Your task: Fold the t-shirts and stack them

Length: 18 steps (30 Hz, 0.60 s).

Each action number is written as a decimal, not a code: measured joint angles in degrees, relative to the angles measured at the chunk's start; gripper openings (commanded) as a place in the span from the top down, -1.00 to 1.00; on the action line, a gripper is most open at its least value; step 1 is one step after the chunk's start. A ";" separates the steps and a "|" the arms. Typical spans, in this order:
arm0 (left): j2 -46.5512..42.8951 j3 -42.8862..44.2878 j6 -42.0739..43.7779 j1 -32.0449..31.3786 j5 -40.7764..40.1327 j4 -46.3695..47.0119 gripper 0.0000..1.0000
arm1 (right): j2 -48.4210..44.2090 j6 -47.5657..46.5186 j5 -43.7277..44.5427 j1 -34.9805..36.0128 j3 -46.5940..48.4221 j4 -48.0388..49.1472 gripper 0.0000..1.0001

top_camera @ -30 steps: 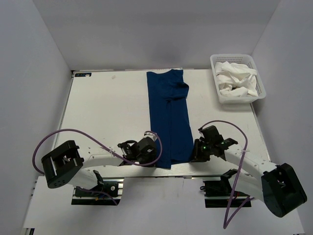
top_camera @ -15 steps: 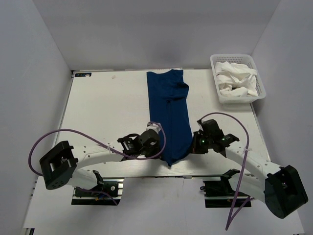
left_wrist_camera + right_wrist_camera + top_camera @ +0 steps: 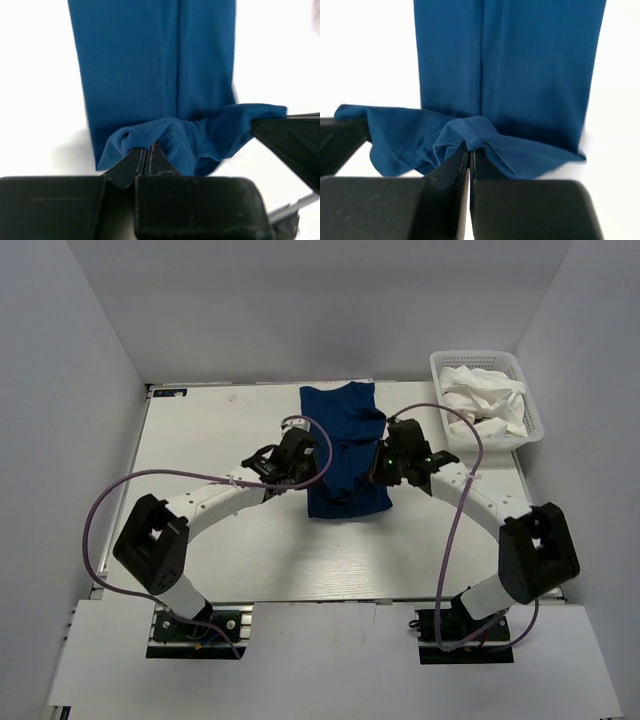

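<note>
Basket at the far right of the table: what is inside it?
Crumpled white cloth fills the basket. Its folds hide the basket floor and anything beneath. Whether it is one garment or several cannot be told.

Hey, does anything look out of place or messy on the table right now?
Nothing is spilled or damaged. The navy t-shirt is mid-fold, its hem pinched by the left claw and right claw and sagging between them. The white t-shirt lies crumpled in the basket at the far right corner, not yet folded.
</note>
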 measured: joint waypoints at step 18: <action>27.80 23.61 8.92 15.67 10.91 0.24 0.94 | 27.30 -2.01 2.95 -8.00 26.45 -1.18 1.00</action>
